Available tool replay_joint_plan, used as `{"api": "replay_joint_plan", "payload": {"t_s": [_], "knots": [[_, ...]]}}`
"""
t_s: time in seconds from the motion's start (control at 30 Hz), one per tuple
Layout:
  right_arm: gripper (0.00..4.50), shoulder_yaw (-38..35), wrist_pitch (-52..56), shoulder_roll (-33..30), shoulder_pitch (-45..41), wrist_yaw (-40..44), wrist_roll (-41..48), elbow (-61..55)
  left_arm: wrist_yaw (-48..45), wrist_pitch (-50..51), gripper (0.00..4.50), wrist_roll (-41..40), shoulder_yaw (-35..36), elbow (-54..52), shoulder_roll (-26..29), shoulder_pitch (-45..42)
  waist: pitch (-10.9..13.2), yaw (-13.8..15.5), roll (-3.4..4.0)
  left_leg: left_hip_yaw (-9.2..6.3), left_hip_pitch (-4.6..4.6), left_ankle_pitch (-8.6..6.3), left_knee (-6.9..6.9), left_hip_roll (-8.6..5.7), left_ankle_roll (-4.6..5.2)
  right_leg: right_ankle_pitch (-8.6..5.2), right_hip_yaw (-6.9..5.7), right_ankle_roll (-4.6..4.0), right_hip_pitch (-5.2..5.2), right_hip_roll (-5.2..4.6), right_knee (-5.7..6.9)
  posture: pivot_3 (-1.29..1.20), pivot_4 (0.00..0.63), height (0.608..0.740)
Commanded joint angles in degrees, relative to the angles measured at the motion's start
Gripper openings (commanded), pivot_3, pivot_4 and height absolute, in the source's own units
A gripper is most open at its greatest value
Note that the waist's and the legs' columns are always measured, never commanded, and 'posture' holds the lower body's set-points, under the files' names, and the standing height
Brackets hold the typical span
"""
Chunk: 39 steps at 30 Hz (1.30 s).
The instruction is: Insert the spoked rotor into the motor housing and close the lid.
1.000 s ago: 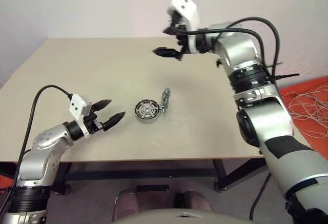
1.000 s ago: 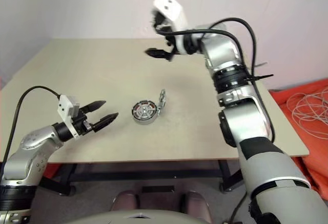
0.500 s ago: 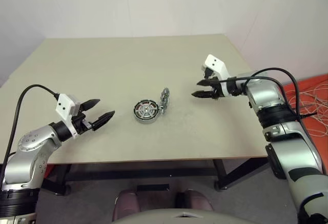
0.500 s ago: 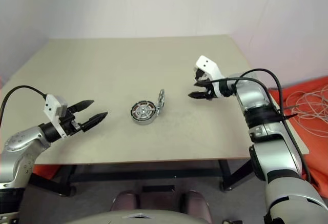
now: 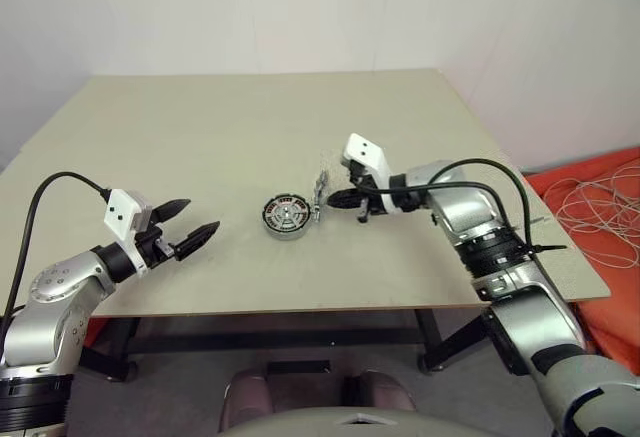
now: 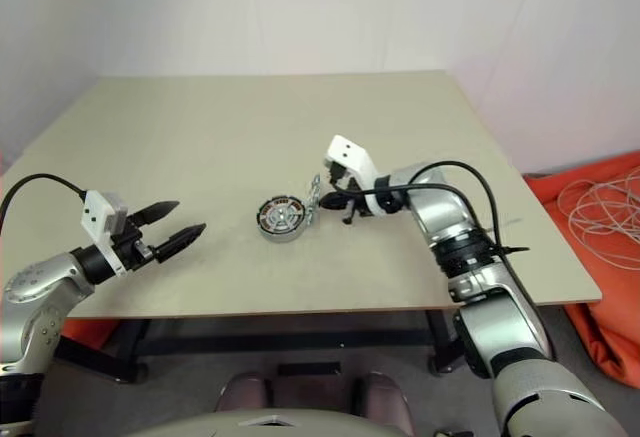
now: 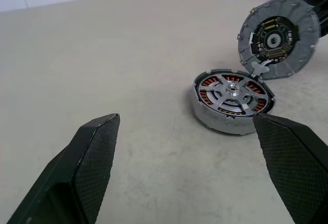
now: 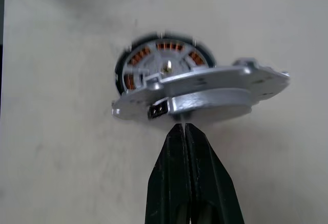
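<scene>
The motor housing [image 5: 284, 215] sits mid-table with copper windings showing around the spoked rotor [image 7: 233, 88], which lies inside it. The lid [image 5: 320, 194] stands upright on the housing's right edge, with its dark segmented face [image 7: 279, 37] turned toward the housing. My right gripper [image 5: 333, 200] is shut with nothing between its fingers. Its tip [image 8: 183, 127] is right at the lid's plain grey back [image 8: 205, 101]. My left gripper [image 5: 200, 216] hovers open to the left of the housing, well apart from it, with fingers [image 7: 97, 152] spread wide.
The beige table [image 5: 200, 127] carries nothing else. Its front edge runs just below my left gripper. On the floor to the right lie an orange cloth [image 5: 610, 287] and loose white cables [image 5: 600, 207].
My right arm swung down from high over the table's far side to the back of the lid, and its fingers closed. My left gripper drifted slightly left and stayed open.
</scene>
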Motion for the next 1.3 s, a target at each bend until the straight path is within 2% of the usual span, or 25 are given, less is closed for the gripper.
{"api": "replay_joint_plan", "payload": {"t_s": [0.03, 0.37, 0.6, 0.93, 1.3], "knots": [[0.01, -0.4, -0.2, 1.7, -3.3, -1.4, 1.5, -2.7, 0.3, -0.8, 4.40, -0.6, 1.6, -1.9, 0.2, -0.4, 0.0, 0.0, 0.00, 0.00, 0.01, 0.00, 0.00, 0.00, 0.00, 0.00, 0.00, 0.00, 0.00, 0.00, 0.01, 0.00, 0.000, 0.740], [0.01, 1.8, -2.3, 7.8, -4.6, -3.8, 0.7, 0.1, 1.1, -0.8, 4.40, -0.7, 1.8, -3.1, -0.3, 0.7, 0.0, -0.2, -0.01, -0.01, 0.02, -0.01, -0.09, 0.00, 0.01, 0.01, 0.00, -0.01, 0.00, 0.00, 0.01, 0.00, 0.000, 0.740], [0.01, 4.6, -9.1, 14.7, -5.0, -10.1, -2.7, 10.3, 0.6, -1.5, 4.40, -0.6, 2.2, -2.2, -0.5, 1.4, 0.0, -0.5, -0.01, -0.01, 0.04, -0.01, -0.09, 0.00, -0.01, 0.00, 0.00, 0.00, 0.00, 0.00, 0.01, 0.00, 0.000, 0.740], [0.01, 6.6, -14.4, 15.8, -4.6, -10.6, -5.7, 17.6, 0.2, -2.8, 4.40, -0.3, 2.4, -1.5, -1.6, 2.9, 0.0, -0.6, -0.01, -0.03, 0.05, -0.01, -0.12, -0.01, -0.01, 0.01, 0.00, -0.02, 0.01, -0.02, 0.04, 0.00, 0.000, 0.740], [0.01, -1.4, -12.5, 14.6, -2.4, -9.5, 2.3, 9.1, -0.9, -5.8, 4.40, 0.0, 2.7, 1.9, -2.2, 4.0, 0.0, -0.5, -0.04, -0.03, 0.05, -0.01, -0.12, -0.02, 0.00, 0.01, 0.01, -0.02, 0.01, -0.02, 0.02, 0.00, 0.000, 0.740]]}}
